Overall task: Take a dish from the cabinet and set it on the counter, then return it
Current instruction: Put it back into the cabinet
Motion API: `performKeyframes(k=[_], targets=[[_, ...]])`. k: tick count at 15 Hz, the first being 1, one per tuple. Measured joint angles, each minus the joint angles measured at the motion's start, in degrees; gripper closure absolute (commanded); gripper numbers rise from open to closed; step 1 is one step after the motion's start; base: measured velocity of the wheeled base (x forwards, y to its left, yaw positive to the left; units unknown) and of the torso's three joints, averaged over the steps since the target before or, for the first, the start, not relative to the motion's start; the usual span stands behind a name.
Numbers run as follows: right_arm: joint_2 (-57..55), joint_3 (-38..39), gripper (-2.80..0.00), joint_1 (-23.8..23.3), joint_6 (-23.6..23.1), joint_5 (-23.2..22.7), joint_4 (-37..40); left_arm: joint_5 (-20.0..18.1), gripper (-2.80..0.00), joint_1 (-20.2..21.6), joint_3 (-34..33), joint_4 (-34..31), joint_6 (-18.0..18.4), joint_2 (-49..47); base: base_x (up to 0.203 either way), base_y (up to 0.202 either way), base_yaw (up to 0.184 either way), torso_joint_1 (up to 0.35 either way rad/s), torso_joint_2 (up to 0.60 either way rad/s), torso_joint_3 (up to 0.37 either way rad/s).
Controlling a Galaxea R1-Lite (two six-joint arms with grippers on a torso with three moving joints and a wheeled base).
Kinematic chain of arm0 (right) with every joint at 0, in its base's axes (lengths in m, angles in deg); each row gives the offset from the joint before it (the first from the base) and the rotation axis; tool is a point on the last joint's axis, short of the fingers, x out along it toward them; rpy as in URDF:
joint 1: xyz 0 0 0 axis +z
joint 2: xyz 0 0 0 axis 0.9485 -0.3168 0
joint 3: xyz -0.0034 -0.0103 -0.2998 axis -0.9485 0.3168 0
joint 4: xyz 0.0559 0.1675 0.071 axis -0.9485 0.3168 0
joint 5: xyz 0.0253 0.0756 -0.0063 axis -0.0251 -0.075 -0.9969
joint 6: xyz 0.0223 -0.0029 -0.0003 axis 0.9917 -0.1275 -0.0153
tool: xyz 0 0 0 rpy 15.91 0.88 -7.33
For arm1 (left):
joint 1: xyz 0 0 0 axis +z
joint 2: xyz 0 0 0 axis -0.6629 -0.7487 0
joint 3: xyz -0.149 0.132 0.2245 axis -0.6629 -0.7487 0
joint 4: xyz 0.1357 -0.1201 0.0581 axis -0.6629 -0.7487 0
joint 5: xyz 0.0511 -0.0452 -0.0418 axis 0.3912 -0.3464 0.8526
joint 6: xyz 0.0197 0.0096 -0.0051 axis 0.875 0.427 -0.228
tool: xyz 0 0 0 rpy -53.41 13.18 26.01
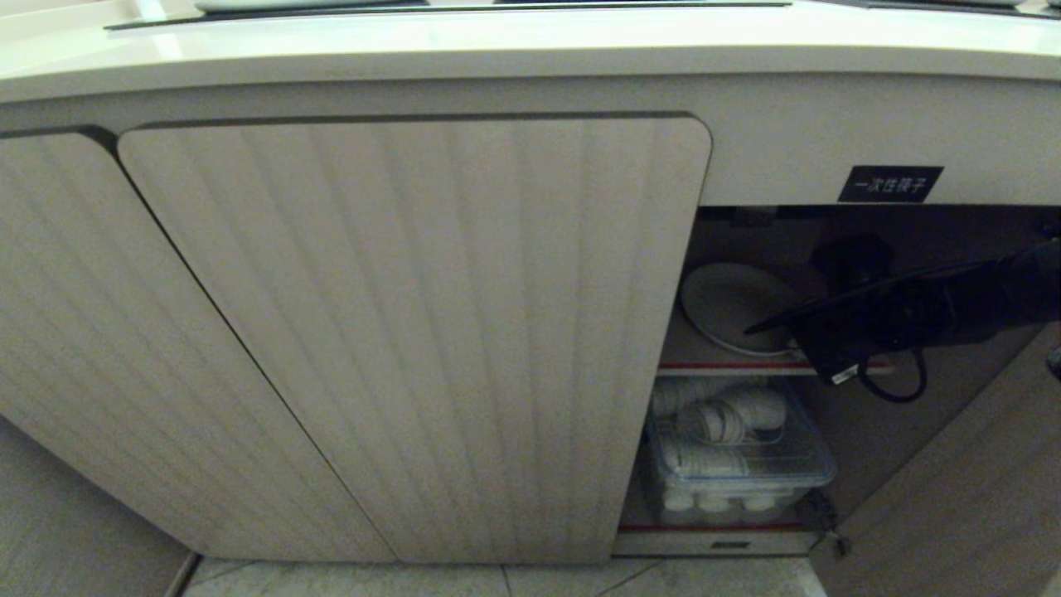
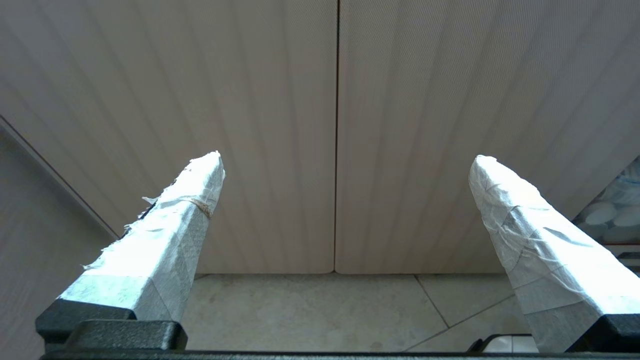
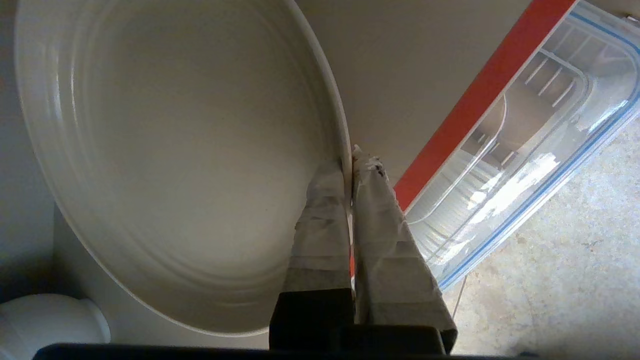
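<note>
Inside the open right-hand bay of the cabinet (image 1: 414, 332), the robot's right hand (image 3: 348, 165) is clamped onto the rim of the dish (image 3: 175, 165), its two tape-wrapped fingers (image 3: 320, 220) pressed together with the plate's edge pinched between them. The cream-white dish sits on the upper inner shelf (image 1: 688, 352), tilted up toward the back of the compartment, its lower edge near the shelf's red-trimmed front lip. The right arm reaches in from the right side of the head view, black and trailing a cable loop below the shelf edge. Under the shelf, a clear plastic box (image 1: 738, 464) with a blue-edged lid holds stacked white cups. A small black label (image 1: 889, 183) with white characters is fixed to the panel above the opening. The ribbed, round-cornered doors to the left are closed, and the door on the right stands swung outward. The counter (image 1: 530, 46) runs across the top of the head view, its rounded front edge overhanging the doors. The left hand (image 2: 345, 165) is spread wide and holds nothing, pointed at the closed ribbed doors above a pale tiled floor (image 2: 310, 310).
</note>
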Motion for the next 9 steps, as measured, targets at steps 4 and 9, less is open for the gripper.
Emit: performKeyframes(k=[4, 9], targets=[[0.0, -0.1, 0.00, 0.0, -0.1, 0.0, 0.0, 0.0, -2.80, 0.0, 0.0, 0.0, 0.0, 0.0, 0.000, 0.000, 0.000, 0.000, 0.00, 0.000], [0.0, -0.2, 0.00, 0.0, -0.8, -0.1, 0.1, 0.0, -2.80, 0.0, 0.0, 0.0, 0.0, 0.0, 0.000, 0.000, 0.000, 0.000, 0.00, 0.000]])
